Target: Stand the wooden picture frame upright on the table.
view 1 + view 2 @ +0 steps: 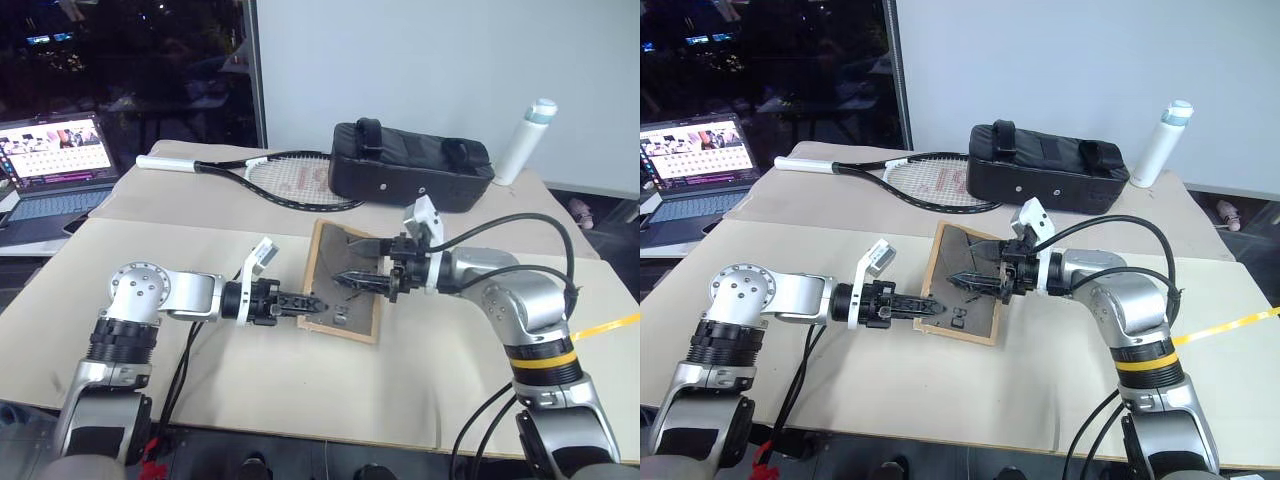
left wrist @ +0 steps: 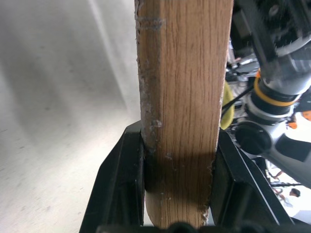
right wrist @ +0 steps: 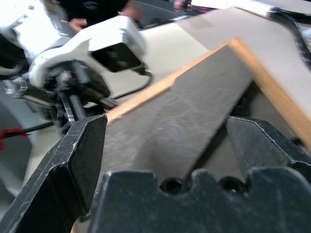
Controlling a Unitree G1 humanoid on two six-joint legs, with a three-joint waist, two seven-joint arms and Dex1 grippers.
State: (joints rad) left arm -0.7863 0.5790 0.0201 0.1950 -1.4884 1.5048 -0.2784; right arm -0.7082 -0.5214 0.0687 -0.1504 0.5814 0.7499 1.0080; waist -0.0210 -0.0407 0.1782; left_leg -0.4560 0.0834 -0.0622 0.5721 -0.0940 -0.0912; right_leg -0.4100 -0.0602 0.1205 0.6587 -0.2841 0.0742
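The wooden picture frame (image 1: 340,300) is held tilted over the table (image 1: 450,370), its dark back facing up toward me. My left gripper (image 1: 305,302) is shut on the frame's near left edge. In the left wrist view the light wood border (image 2: 182,97) is clamped between both fingers (image 2: 121,184). My right gripper (image 1: 352,262) reaches in from the right and is open, one finger on each side of the fold-out stand (image 3: 180,121) on the frame's back. Its fingers (image 3: 82,155) do not press on the stand. The picture side is hidden.
A tennis racket (image 1: 280,175) and a black bag (image 1: 410,165) lie at the back of the table, with a white bottle (image 1: 527,140) at the back right. An open laptop (image 1: 55,160) sits at the far left. A yellow strip (image 1: 610,325) crosses the right edge.
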